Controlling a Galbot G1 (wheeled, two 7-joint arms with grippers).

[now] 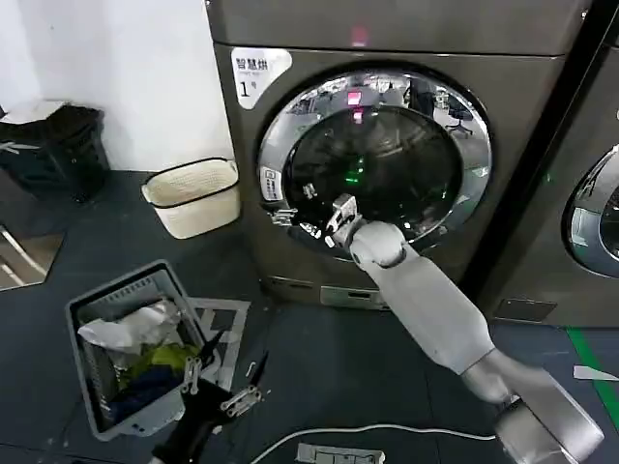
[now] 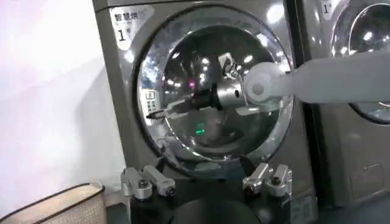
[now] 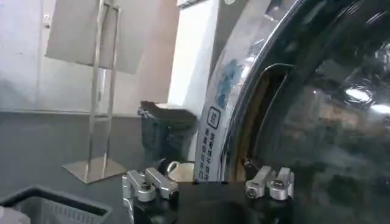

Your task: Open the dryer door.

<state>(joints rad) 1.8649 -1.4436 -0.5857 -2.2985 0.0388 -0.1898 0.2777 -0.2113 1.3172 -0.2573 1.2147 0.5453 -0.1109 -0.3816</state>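
The dryer (image 1: 503, 106) is a dark bronze-grey machine with a white "1" sticker (image 1: 256, 72). Its door (image 1: 372, 159), a chrome ring around dark glass, looks closed against the front. My right arm reaches up from the lower right, and my right gripper (image 1: 298, 208) is at the door's left rim beside the small white rim sticker (image 1: 272, 184). In the right wrist view the right gripper (image 3: 208, 182) is open, its fingers wide apart close to the chrome rim (image 3: 228, 91). My left gripper (image 1: 221, 382) hangs low at the front left, open (image 2: 207, 181), facing the door (image 2: 213, 91).
A cream basket (image 1: 193, 193) stands left of the dryer. A grey laundry basket (image 1: 97, 387) with clothes sits on the floor at front left. A black bin (image 1: 53, 145) is at far left and a second machine (image 1: 595, 213) at right. A white cable (image 1: 368, 430) crosses the floor.
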